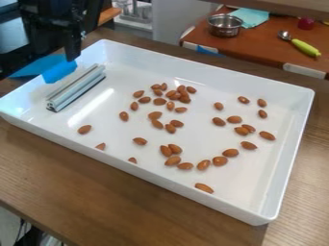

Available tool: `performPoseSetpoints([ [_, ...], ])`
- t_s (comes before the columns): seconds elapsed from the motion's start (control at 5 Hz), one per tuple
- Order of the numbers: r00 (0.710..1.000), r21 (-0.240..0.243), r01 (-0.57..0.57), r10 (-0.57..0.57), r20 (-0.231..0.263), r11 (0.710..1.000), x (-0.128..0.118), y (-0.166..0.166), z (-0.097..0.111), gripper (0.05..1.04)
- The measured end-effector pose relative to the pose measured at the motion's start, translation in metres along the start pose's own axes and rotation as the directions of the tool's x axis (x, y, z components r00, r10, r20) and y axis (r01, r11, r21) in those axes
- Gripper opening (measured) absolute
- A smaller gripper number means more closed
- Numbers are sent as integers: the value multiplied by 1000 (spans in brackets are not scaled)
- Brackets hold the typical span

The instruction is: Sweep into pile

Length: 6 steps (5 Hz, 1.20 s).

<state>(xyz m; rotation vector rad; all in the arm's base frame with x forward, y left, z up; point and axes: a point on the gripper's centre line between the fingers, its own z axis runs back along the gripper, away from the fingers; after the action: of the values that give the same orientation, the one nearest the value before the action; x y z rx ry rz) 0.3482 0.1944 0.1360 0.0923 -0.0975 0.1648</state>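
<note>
Hanging gripper (70,44): at upper left; cannot tell if clenched.
Metal bar (76,89): lying in tray (193,65).
Almonds (173,161): loosely scattered.

A lab: robot arm (55,21), wooden table (96,182)

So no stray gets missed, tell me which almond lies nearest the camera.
The lone almond beside the near long wall of the tray. It sits lowest in the view, apart from the curved row of almonds above it.

Almonds (172,161) scattered across a white tray (270,187).
</note>
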Motion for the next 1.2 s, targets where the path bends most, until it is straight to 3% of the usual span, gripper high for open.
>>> performPoseSetpoints([
  [0.2, 999, -22, 1, -2, -54, 1000, -6, -3, -19, 1001],
  [0.4, 998, -40, 3, -5, -62, 999, -7, -6, -24, 1001],
  [1.0, 997, -96, 21, -28, -68, 995, -9, -19, -22, 1001],
  [1.2, 998, -83, 49, -51, -31, 995, -11, -29, -14, 1000],
])
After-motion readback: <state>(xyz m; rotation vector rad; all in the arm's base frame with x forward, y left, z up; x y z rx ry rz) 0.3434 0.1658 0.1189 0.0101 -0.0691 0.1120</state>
